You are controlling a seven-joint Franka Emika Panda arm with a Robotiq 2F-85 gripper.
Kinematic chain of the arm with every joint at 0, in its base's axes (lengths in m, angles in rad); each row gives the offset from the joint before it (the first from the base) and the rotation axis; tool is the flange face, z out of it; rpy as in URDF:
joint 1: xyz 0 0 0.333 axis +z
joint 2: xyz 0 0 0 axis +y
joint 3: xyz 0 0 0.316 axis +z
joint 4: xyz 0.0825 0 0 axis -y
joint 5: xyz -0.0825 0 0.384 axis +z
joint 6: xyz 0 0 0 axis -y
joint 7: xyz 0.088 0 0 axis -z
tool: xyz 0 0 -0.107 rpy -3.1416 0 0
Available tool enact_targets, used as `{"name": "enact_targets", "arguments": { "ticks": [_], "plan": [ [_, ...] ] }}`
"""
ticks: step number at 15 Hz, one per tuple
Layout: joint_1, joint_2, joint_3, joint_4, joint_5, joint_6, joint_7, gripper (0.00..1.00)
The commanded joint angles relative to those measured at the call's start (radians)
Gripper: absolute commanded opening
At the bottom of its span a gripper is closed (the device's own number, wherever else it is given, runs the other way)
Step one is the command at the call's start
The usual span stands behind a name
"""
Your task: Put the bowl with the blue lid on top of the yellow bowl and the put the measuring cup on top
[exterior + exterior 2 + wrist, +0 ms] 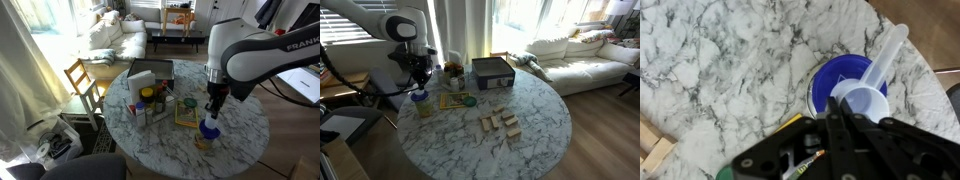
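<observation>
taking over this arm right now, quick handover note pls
Gripper: fingers close together at the rim of the measuring cup; it is still gripping the cup.
Things: the bowl with the blue lid sits on the yellow bowl. The cup is over the lid, but contact is unclear.
Done: bowl stacked.
Left: probably check the cup is seated on the lid, open the gripper, lift clear.

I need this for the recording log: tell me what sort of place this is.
Most likely a home living room. A white cushioned sofa stands in the background, and a wooden chair sits beside the round marble table, which looks more like household furniture than a lab bench.
</observation>
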Motion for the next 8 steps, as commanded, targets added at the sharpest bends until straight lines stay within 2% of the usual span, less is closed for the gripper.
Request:
{"name": "enact_targets", "arguments": {
  "ticks": [1, 8],
  "plan": [
    [-0.017, -0.030, 0.014, -0.044, -0.015, 0.026, -0.018, 0.01],
    [-0.017, -0.025, 0.012, -0.055, -0.029, 0.069, 0.008, 0.01]
  ]
}}
